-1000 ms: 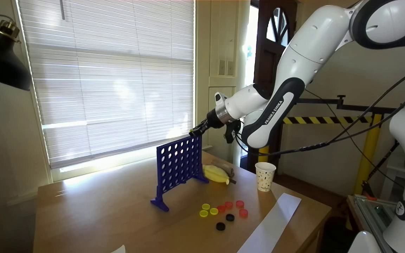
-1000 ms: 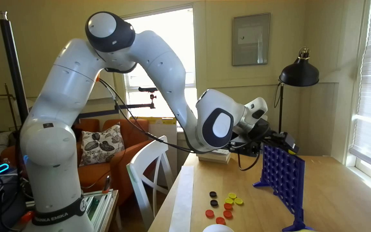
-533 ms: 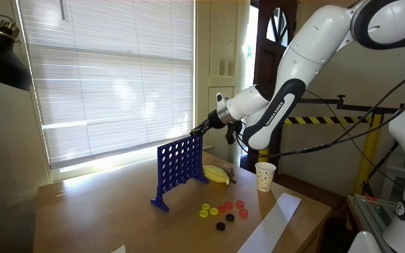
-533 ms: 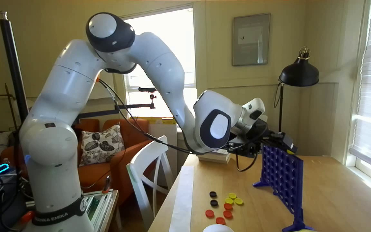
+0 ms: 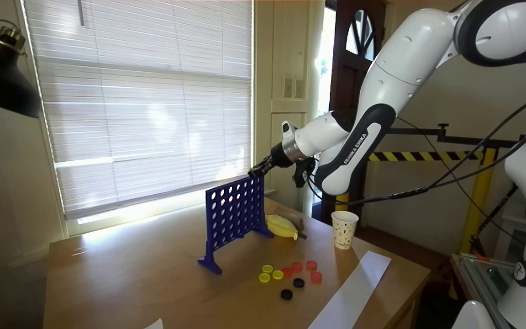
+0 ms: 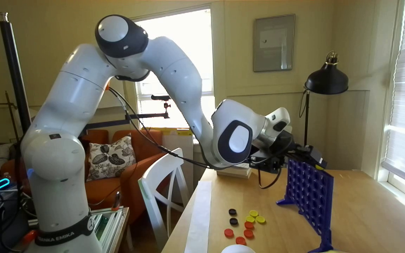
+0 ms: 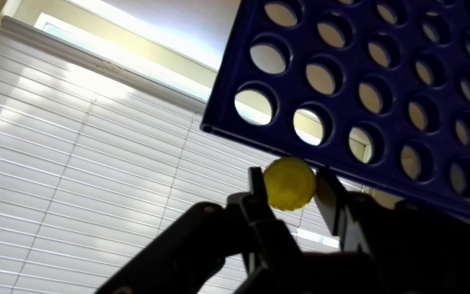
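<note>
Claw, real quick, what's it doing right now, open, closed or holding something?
Claw: closed, holding a yellow disc close to the top edge of the blue rack.

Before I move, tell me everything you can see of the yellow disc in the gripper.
The yellow disc is round and looks plastic, with a bumpy rim. The gripper pinches it by opposite sides, its face showing in the wrist view. It is by the top edge of the blue rack, near one end; contact is unclear.
</note>
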Available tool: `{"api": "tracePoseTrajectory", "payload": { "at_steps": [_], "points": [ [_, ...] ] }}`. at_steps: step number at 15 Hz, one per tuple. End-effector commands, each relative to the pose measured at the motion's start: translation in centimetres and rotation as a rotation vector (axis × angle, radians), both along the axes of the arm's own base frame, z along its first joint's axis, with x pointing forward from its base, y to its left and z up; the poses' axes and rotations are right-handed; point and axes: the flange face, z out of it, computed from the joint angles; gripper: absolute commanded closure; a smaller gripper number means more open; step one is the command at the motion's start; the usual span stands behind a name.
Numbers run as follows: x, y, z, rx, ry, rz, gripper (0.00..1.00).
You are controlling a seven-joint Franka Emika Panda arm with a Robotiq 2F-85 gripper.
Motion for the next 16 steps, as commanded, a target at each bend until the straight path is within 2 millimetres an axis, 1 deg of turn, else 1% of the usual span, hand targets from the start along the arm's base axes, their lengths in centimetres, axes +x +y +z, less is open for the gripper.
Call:
{"api": "tracePoseTrajectory", "payload": {
  "at_steps": [1, 4, 10, 16],
  "points": [
    [-0.16, -0.26, -0.17, -0.008, -0.017, -0.02, 0.9],
    [-0.13, -0.38, -0.09, -0.01, -0.024, -0.03, 0.9],
    [-0.21, 0.33, -0.45, -0.017, -0.011, -0.019, 0.9],
    [-0.13, 0.47, -0.58, -0.022, -0.011, -0.018, 0.9]
  ]
}}
